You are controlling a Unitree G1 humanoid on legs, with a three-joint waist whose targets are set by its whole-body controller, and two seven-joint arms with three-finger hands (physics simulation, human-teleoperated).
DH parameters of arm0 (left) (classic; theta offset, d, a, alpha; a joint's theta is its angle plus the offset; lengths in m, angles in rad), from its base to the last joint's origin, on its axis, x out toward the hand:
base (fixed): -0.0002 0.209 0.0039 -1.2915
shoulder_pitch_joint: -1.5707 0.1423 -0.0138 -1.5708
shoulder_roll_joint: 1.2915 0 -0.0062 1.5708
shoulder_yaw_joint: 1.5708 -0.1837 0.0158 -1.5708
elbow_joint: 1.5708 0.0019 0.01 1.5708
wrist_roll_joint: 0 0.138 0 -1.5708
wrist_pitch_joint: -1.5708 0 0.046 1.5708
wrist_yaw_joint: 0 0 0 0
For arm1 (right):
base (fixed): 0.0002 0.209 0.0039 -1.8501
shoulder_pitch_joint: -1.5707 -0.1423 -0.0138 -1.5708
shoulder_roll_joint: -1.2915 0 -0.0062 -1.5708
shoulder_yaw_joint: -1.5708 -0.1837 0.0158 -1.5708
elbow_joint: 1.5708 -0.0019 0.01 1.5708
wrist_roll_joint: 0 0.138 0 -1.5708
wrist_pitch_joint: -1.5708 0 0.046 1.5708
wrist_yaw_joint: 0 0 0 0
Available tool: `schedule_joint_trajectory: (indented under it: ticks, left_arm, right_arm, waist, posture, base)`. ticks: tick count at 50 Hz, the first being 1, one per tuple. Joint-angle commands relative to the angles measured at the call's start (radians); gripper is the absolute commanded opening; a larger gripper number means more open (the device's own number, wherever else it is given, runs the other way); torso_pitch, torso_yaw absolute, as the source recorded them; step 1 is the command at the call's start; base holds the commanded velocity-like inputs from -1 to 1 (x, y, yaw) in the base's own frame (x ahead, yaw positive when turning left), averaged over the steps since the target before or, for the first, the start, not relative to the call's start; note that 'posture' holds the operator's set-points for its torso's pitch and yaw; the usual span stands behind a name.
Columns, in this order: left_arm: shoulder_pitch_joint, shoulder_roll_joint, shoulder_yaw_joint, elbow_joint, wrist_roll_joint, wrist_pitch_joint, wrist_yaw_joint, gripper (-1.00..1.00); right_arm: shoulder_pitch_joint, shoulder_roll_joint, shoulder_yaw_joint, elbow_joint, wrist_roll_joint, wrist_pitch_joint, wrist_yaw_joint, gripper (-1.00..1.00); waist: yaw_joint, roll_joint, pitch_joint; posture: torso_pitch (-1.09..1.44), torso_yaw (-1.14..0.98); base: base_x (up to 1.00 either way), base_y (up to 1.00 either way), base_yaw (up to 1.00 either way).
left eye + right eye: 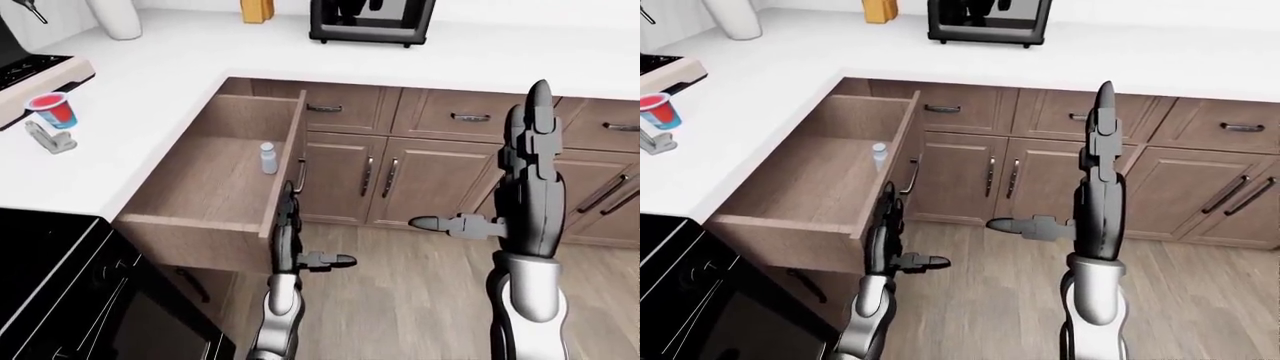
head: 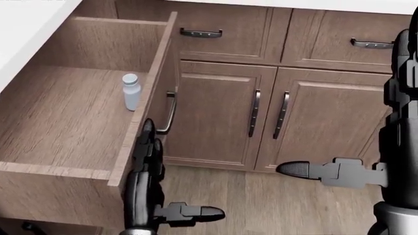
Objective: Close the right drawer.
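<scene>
The left hand [image 2: 149, 161] is spread open, its fingers flat against the drawer [image 2: 72, 117] front just below the handle [image 2: 167, 113], seemingly touching. The drawer stands pulled out under the counter [image 1: 180, 97], a small bottle [image 2: 131, 91] inside by its front wall. The right hand [image 1: 525, 180] is open and empty. Only the eye views show the red cup [image 1: 55, 110] near the counter's left edge.
</scene>
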Motion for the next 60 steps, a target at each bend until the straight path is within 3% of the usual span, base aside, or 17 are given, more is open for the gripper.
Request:
schedule_joint_trajectory:
  ticks: [1,19,60]
  left_arm:
    - [-0.016,0.003,0.024,-0.029,-0.02,-0.021,0.035,1.0]
    - [-0.042,0.01,0.05,0.029,-0.025,-0.025,0.117,1.0]
    - [-0.136,0.05,0.116,0.123,-0.108,-0.018,0.213,1.0]
  right_arm:
    - [-0.017,-0.006,-0.004,-0.038,0.0,-0.022,-0.005,1.0]
    - [-0.019,-0.007,-0.007,-0.037,0.005,-0.016,-0.005,1.0]
    - [-0.02,-0.01,-0.011,-0.038,0.005,-0.016,-0.004,1.0]
  waist:
    - [0.005,-0.005,-0.016]
    - [-0.002,-0.002,-0.018]
    - [-0.011,0.005,-0.019]
  posture:
    - [0.0,0.0]
    - [0.0,0.0]
    - [0.0,0.0]
  base:
    - [0.0,0.0,0.0]
    - [0.0,0.0,0.0]
    - [0.0,0.0,0.0]
